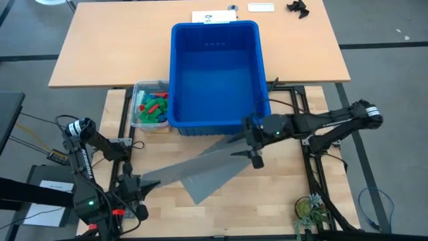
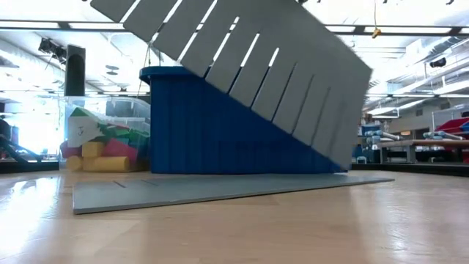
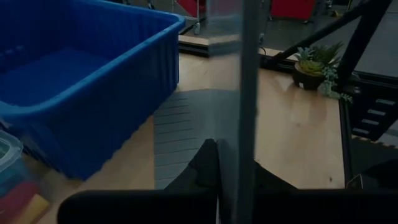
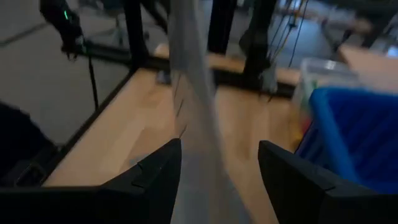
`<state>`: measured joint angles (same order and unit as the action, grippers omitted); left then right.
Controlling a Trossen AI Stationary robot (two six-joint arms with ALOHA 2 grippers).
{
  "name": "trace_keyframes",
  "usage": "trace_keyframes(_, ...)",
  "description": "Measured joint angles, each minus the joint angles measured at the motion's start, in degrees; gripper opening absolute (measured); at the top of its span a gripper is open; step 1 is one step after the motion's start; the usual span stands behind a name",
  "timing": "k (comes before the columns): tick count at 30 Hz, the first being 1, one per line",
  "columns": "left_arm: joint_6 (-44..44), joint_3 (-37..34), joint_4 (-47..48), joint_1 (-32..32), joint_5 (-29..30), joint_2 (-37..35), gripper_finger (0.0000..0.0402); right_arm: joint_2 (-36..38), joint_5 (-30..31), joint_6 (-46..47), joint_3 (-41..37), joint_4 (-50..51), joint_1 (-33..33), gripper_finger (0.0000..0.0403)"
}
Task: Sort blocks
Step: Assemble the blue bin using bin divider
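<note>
Red, green, blue and yellow blocks (image 1: 152, 106) fill a clear tub (image 2: 102, 150) against the left wall of the big blue bin (image 1: 215, 73). In front of the bin, a slotted grey panel (image 2: 249, 66) hangs tilted over a flat grey sheet (image 2: 220, 189) that lies on the table. My left gripper (image 1: 137, 186), near the front left, is shut on the panel's near-left end. My right gripper (image 1: 253, 148) is open at the panel's other end, by the bin's front wall, with one finger on each side of the panel (image 4: 196, 124). Whether a finger touches it, I cannot tell. My left gripper pinches the grey panel at its near-left end (image 3: 227, 155) between its two fingers. The panel shows edge-on there and runs away from the fingers toward the bin. The fingers come nearly level from the table's near-left side. The panel is lifted clear of the flat sheet and tilted.
A small potted plant (image 1: 309, 209) stands at the table's near right corner. Dark frame rails (image 1: 297, 120) run along the table's sides. A second tabletop behind the bin carries papers (image 1: 214, 17) and a small black object (image 1: 299, 8).
</note>
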<state>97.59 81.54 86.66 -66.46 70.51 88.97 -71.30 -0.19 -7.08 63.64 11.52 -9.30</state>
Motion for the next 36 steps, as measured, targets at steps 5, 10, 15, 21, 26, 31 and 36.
trace_keyframes(5, -0.39, 0.00, 0.03, 0.00, 0.32, 0.00, 0.0013, -1.52, -3.57, 1.24, 0.16, 0.47, 2.45, 0.0212)
trace_keyframes(10, -0.76, 0.04, 0.12, 0.00, 1.01, 0.00, 0.0013, -6.29, -10.50, 3.94, 0.02, 1.22, 2.77, 0.0211)
trace_keyframes(15, -1.04, 0.04, 0.10, 0.00, 0.98, 0.00, 0.0013, -8.12, -10.51, 2.16, 0.02, 1.57, 2.58, 0.0169)
trace_keyframes(21, -0.07, 0.06, -0.29, 0.19, 0.54, 0.00, 0.0026, -6.55, -10.49, -0.66, 0.02, 2.36, 3.15, 0.0027)
trace_keyframes(26, 0.54, 0.11, 0.85, 2.86, -2.50, -0.11, 0.0065, -3.94, -9.30, 3.78, 0.21, 3.08, 4.15, 0.0011)
trace_keyframes(31, 0.85, 0.15, 3.64, 6.43, -4.24, -0.17, 0.0134, -2.11, -6.45, 4.05, 3.40, 7.54, 4.46, 0.0006)
trace_keyframes(36, -1.64, 0.20, 3.50, 9.68, -4.57, -0.35, 0.0198, -1.30, -0.17, 4.20, 12.32, 20.29, 4.45, 0.0003)
